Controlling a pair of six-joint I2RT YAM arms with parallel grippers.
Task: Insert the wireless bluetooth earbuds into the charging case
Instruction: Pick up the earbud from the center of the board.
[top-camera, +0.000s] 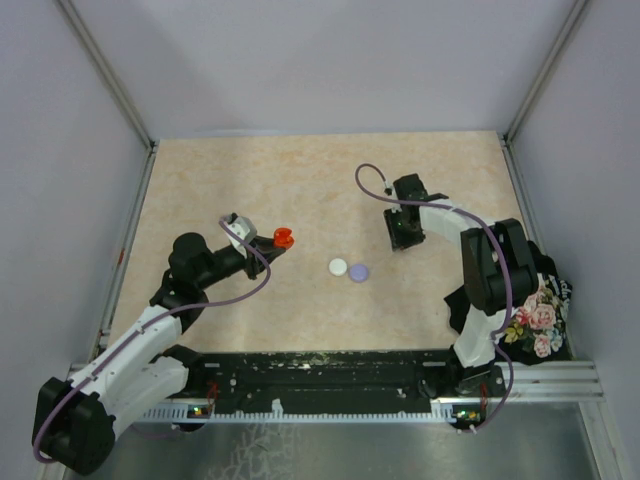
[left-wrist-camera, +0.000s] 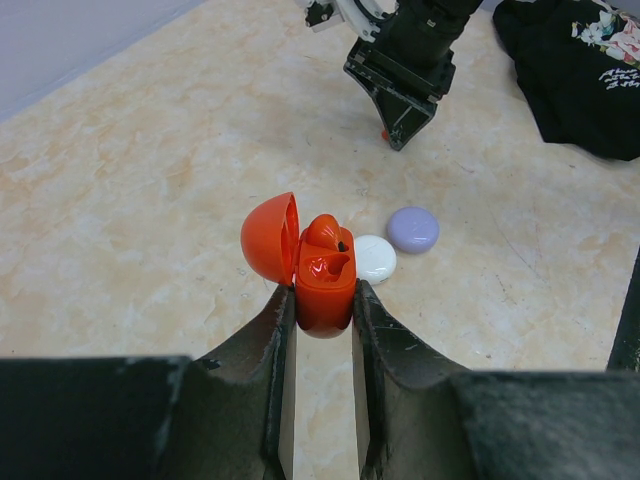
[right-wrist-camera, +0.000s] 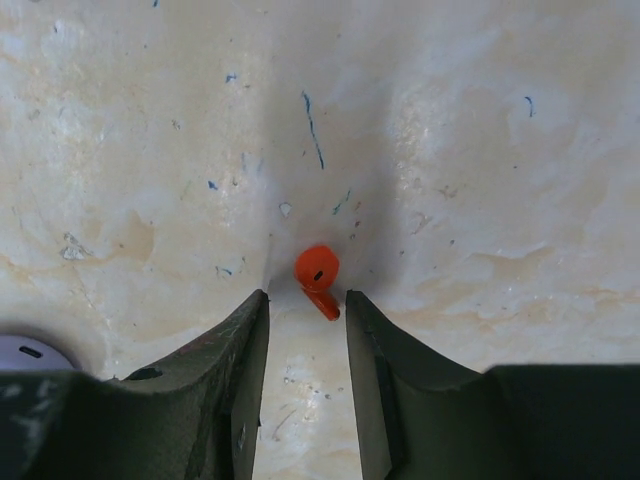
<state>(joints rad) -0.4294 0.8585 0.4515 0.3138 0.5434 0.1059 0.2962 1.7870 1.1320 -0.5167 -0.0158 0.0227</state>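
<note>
My left gripper (left-wrist-camera: 322, 297) is shut on the base of a red charging case (left-wrist-camera: 325, 272) and holds it above the table with its lid (left-wrist-camera: 268, 238) swung open to the left. A red earbud (left-wrist-camera: 326, 233) seems to sit in its well. The case also shows in the top view (top-camera: 283, 238). My right gripper (right-wrist-camera: 306, 298) is open, low over the table, its fingertips on either side of the stem of a second red earbud (right-wrist-camera: 316, 270) lying there. That earbud shows as a red speck below the right gripper in the left wrist view (left-wrist-camera: 384, 133). The white and lavender earbuds are out of view.
A closed round white disc (top-camera: 338, 267) and a lavender disc (top-camera: 359, 271) lie side by side mid-table, between the arms. A black floral cloth (top-camera: 540, 305) lies at the right edge beside the right arm's base. Walls with metal rails enclose the table.
</note>
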